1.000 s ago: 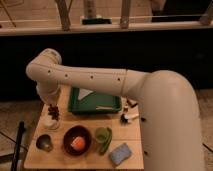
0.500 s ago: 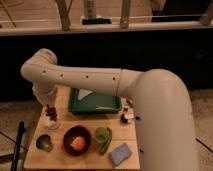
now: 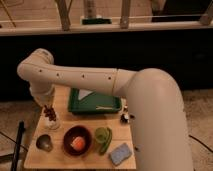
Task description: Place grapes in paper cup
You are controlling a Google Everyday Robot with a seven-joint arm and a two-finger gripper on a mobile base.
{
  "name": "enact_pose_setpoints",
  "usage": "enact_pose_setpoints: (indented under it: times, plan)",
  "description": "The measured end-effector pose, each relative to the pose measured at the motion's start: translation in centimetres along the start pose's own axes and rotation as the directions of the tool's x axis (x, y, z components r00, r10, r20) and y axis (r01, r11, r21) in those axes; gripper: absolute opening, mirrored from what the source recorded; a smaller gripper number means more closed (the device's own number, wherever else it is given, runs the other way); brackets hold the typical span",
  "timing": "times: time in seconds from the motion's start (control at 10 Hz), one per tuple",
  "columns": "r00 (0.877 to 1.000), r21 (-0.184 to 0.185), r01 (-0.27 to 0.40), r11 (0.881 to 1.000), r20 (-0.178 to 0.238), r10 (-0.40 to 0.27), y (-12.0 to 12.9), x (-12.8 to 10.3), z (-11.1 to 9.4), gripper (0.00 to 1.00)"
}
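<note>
A white paper cup (image 3: 52, 122) stands at the left edge of the small wooden table (image 3: 90, 159). A dark red bunch of grapes (image 3: 48, 114) sits at the cup's mouth, right under my gripper (image 3: 47, 108). The gripper hangs down from the big white arm (image 3: 85, 79) that sweeps in from the right. I cannot tell whether the grapes rest in the cup or hang from the gripper.
A green tray (image 3: 95, 103) lies at the table's back. A dark bowl (image 3: 77, 140) with an orange thing, a green object (image 3: 103, 139), a blue sponge (image 3: 121, 153) and a metal cup (image 3: 44, 143) stand along the front. A small dark object (image 3: 126, 117) sits at the right edge.
The arm's elbow has shifted a little to the left. The gripper stays over the paper cup with the grapes under it.
</note>
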Motion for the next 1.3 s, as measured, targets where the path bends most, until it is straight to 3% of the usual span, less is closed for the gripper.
enact_pose_setpoints:
  times: [0.3,1.3]
  plan:
    - [1.000,-0.007,0.000,1.000,0.006,0.001,-0.03,0.00,0.27,0.79]
    - [1.000,-0.020,0.003,1.000,0.018,-0.003,-0.11,-0.08,0.76,0.80]
